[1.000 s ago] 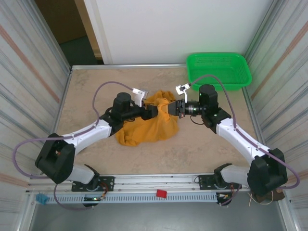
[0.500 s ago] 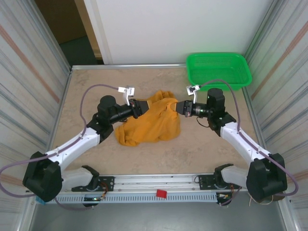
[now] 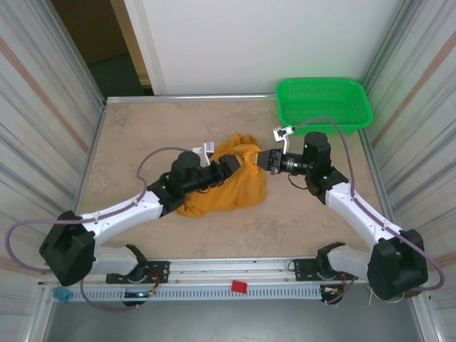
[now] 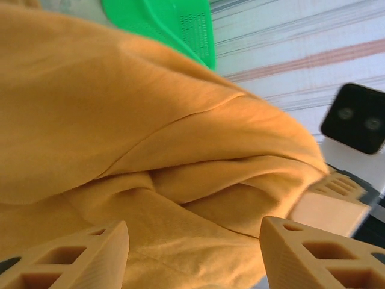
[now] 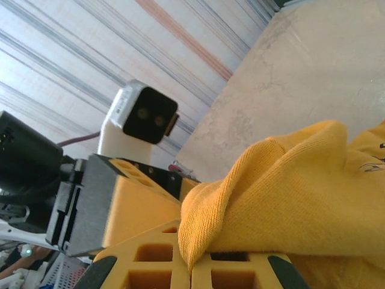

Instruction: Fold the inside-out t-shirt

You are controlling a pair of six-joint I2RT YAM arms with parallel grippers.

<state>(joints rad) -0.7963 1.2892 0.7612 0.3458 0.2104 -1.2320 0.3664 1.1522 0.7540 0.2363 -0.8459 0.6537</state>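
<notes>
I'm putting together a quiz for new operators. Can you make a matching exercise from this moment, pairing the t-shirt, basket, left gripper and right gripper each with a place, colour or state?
Things:
1. t-shirt
2. basket
3. left gripper
4. right gripper

Place, colour or state:
A. shut on the t-shirt's edge
B. mustard-orange, bunched in a heap
C. open, facing the t-shirt
D. green, at the far right

Pairs: 1-B, 2-D, 3-C, 4-A

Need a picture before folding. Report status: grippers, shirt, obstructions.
Right gripper shut on a bunched edge of the t-shirt. Left gripper open at the cloth. Heaped mid-table, not yet folded. Green basket far right, apart from it.
</notes>
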